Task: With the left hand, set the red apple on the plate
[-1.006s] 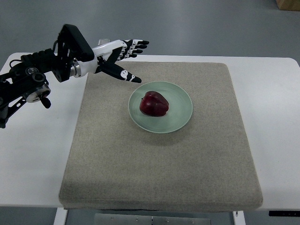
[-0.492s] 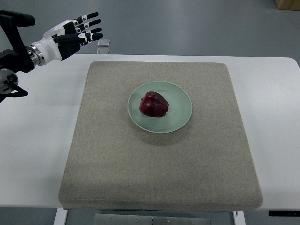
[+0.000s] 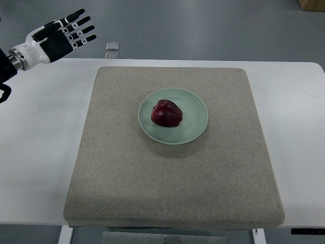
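Withdrawn since the earlier frames: left hand (image 3: 57, 35), now carried back past the table's far left corner, well apart from the mat. Item, near to far. Grey felt mat (image 3: 172, 173), laid square on the white table (image 3: 40, 168). Pale green plate (image 3: 195, 114), set a little beyond the mat's middle. Red apple (image 3: 166, 113), resting on the plate, left of its centre. Left hand held empty, fingers spread wide. Placement judged complete; only the arm's retreat is left.
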Controlling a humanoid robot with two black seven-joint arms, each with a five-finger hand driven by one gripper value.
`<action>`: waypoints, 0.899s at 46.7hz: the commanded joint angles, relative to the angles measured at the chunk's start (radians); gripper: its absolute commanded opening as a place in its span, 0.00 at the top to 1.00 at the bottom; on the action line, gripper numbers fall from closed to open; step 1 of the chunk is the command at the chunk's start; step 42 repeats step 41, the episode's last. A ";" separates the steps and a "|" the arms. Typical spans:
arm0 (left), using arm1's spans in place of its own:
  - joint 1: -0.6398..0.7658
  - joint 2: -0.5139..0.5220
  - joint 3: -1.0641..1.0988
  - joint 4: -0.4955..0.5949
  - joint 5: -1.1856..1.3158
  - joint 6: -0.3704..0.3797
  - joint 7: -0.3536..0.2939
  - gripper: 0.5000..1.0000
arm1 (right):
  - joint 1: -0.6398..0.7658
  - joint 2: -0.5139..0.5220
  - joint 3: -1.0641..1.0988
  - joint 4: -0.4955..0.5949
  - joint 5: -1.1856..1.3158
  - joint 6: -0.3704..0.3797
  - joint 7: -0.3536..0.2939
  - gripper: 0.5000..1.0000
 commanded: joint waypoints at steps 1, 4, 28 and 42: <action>0.001 -0.003 0.002 0.005 -0.002 -0.010 0.002 0.01 | 0.000 0.000 0.000 -0.001 -0.001 0.000 0.000 0.14; 0.004 -0.003 0.002 0.005 -0.002 -0.012 0.003 0.01 | 0.000 0.000 0.000 0.001 0.001 0.000 0.000 0.14; 0.006 -0.003 0.005 0.008 0.000 -0.003 0.032 0.01 | 0.000 0.000 0.005 0.021 0.007 0.014 0.000 0.14; 0.007 -0.003 0.008 0.008 0.005 0.000 0.032 0.01 | 0.000 0.000 0.006 0.034 0.010 0.009 0.000 0.14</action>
